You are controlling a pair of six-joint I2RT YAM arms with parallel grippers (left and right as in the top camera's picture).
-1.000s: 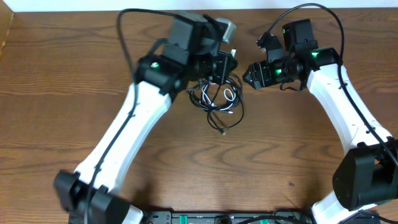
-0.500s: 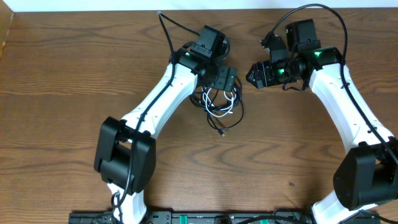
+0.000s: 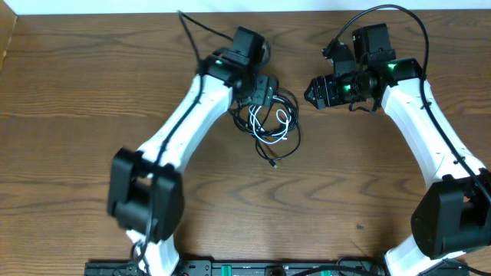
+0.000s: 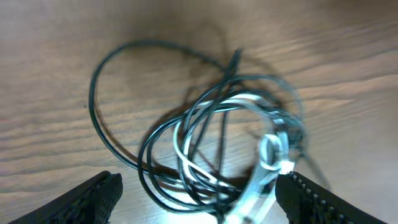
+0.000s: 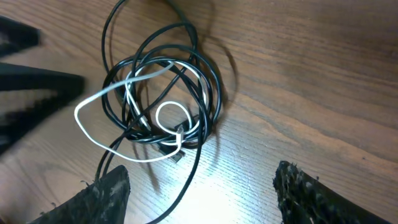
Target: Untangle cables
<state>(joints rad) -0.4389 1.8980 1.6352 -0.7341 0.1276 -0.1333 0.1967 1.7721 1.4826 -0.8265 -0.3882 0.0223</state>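
Nearest the robot's side of the brown wood-grain table [image 3: 77,115], a loose black tail with a small plug [image 3: 273,162] trails out of the tangle of thin black cords and one white cord [image 3: 272,126]. The tangle lies flat on the wood, between the two arms and held by neither. In the right wrist view the white cord [image 5: 99,99] is threaded through the black loops, so it looks like the strand to work free first.

Just beyond, the left gripper [image 3: 262,90] hangs over the bundle's far-left edge. Its fingers are spread wide with only the cords on the table showing between them, probably so it can take a fresh hold. Farther right, the right gripper [image 3: 311,92] waits beside the pile, also spread and empty, likely ready to pin or pull the other side.

A second ago the left wrist crowded over the pile – now the arm has swung and dropped lower. The bundle's shape and the right arm are almost unchanged.
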